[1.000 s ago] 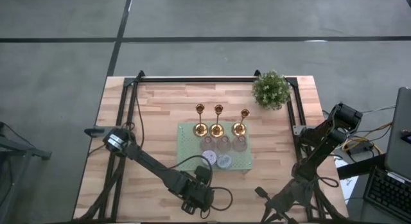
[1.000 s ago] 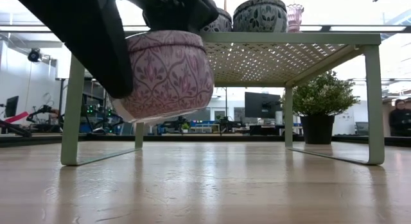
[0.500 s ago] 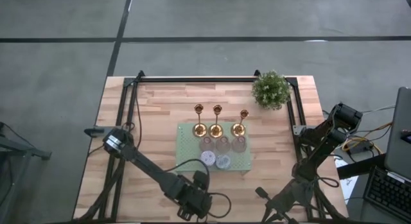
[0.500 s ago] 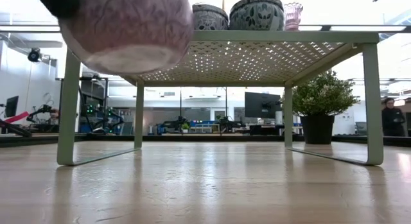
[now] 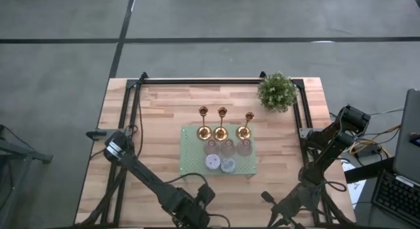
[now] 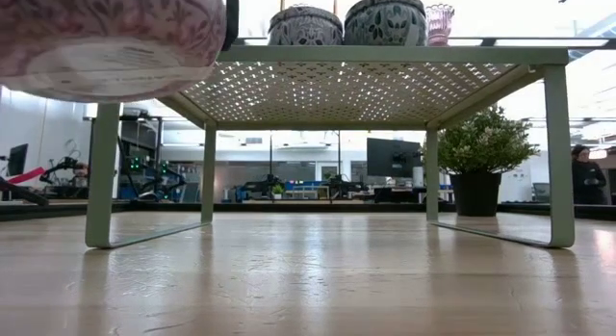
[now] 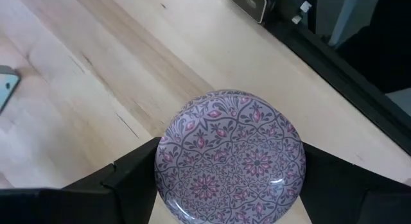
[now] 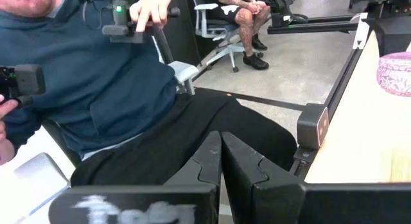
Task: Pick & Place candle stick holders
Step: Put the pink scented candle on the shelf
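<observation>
- The left tool [image 7: 228,205] hangs over the near edge of the wooden desk [image 5: 164,124], its two fingers spread wide and pinching a squat round pink patterned holder [image 7: 230,157] from either side.
- In the low view that holder [image 6: 106,38] floats clear above the desk surface, with open air beneath it.
- Ahead of the left tool, toward the desk's middle, stands a pale green perforated shelf [image 5: 190,160] on thin legs; nothing lies between the tool and the shelf.
- On the shelf, on the side nearest the tool, sit two round patterned holders [image 5: 212,161] just beside each other; beyond them there are paler small holders, too faint to count.
- Farther from the tool, along the shelf's back edge, three slim gold candle stick holders [image 5: 222,124] stand upright in a row, apart from one another.
- A small potted plant [image 5: 276,91] stands at the far corner of the desk, well away from both tools.
- The right tool [image 8: 221,161] waits off the desk's right near corner, its fingers pressed together with nothing between them.
- Just beyond the right tool sits a person in a blue hooded top [image 8: 96,63], hands on control handles.
</observation>
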Motion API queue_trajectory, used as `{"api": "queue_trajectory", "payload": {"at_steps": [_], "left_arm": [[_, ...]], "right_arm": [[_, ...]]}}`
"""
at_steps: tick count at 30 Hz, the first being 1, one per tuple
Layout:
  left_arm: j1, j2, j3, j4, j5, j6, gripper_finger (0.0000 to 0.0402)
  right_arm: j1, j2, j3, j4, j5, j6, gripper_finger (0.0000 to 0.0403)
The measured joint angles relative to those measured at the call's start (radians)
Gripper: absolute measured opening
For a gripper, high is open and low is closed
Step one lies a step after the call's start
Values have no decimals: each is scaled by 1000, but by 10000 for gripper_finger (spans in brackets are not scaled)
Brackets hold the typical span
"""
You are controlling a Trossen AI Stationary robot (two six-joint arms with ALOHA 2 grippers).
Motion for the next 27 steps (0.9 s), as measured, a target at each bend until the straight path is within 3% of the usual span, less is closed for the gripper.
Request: {"api": "queue_trajectory", "payload": {"at_steps": [7,16,27], "left_arm": [[14,35,0,-2,91,79,307],[28,105,-2,-51,66,201,307],[31,112,-2,-34,58,64,320]], "right_arm": [[0,0,0,5,2,2,8],[0,1,0,36,31,3,8],[0,3,0,52,31,4,8]]}}
